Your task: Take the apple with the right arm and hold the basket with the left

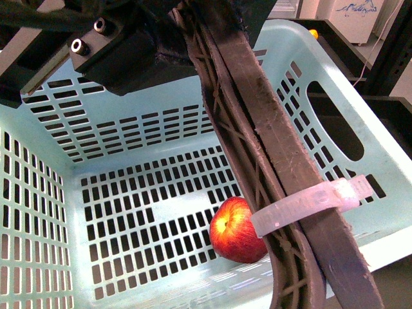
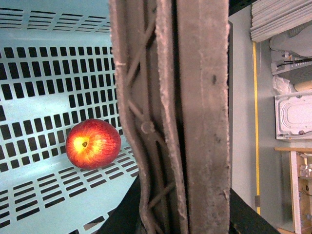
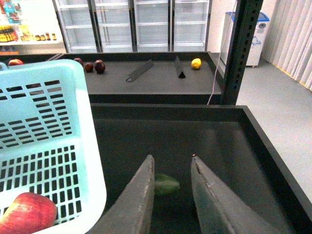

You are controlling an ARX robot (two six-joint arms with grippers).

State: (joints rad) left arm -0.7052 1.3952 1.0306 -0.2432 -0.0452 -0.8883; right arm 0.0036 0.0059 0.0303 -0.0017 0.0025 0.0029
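The red apple (image 1: 237,230) with a yellow blush lies on the floor of the pale turquoise basket (image 1: 129,148), close to its corner. The brown ribbed handles (image 1: 257,129), tied by a white zip tie (image 1: 309,205), cross above it. My left gripper (image 2: 183,219) is shut on the handles (image 2: 195,117); its black body (image 1: 129,51) shows at the top of the front view. The apple (image 2: 92,144) sits beside the handles in the left wrist view. My right gripper (image 3: 172,161) is open and empty, outside the basket (image 3: 48,122), with the apple (image 3: 27,212) inside the basket wall.
Below the right gripper is a dark bin (image 3: 253,126) holding a green oval fruit (image 3: 166,184). Beyond it a black shelf carries dark red apples (image 3: 99,66) and a lemon (image 3: 196,63). A black post (image 3: 241,48) stands beside the bin.
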